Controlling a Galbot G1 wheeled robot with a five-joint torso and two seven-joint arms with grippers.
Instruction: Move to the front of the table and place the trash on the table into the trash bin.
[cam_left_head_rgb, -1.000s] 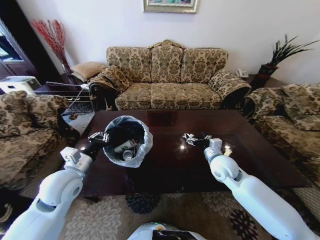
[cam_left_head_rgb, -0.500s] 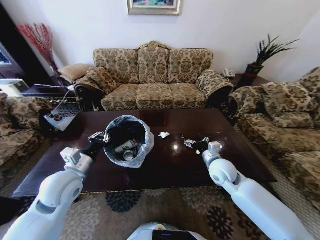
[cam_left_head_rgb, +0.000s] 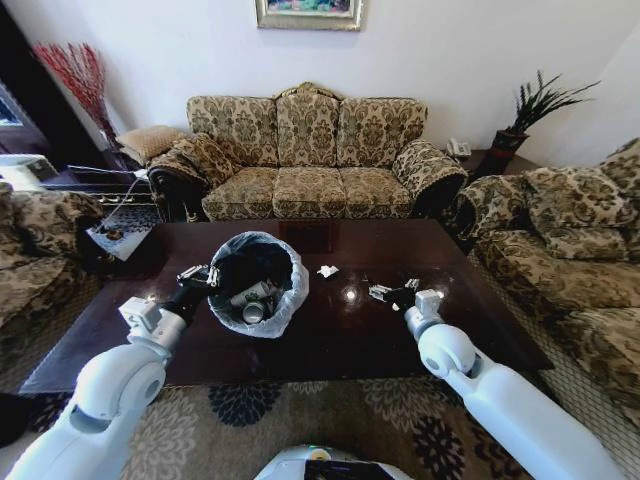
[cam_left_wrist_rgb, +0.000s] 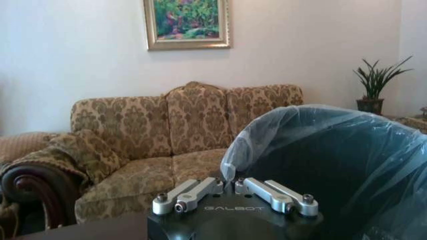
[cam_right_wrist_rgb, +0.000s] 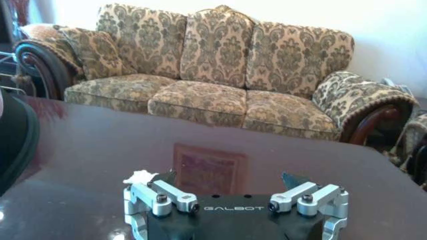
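Your trash bin (cam_left_head_rgb: 255, 283) was held above the dark surface (cam_left_head_rgb: 330, 340) near its left front, the whitish liner (cam_left_wrist_rgb: 267, 130) folded over the rim and a can and other litter already lying inside. That much of the clearing looked done. One crumpled white scrap (cam_left_head_rgb: 327, 270) lay on the wood just right of the bin, between it and your right pincer (cam_left_head_rgb: 392, 291), and in the right wrist view the same scrap (cam_right_wrist_rgb: 141, 176) sat just beyond one fingertip. By this evidence it was the main piece left to bin; any smaller bits could not be made out. Your right pincer hovered low over the wood with its fingers spread apart and nothing between them. Your left pincer (cam_left_head_rgb: 197, 274) was at the bin's left rim, its fingers drawn together, and from the left wrist view it appeared clamped on the liner's edge (cam_left_wrist_rgb: 230, 160), holding the bin. A patterned sofa (cam_left_head_rgb: 305, 155) stood beyond the far edge
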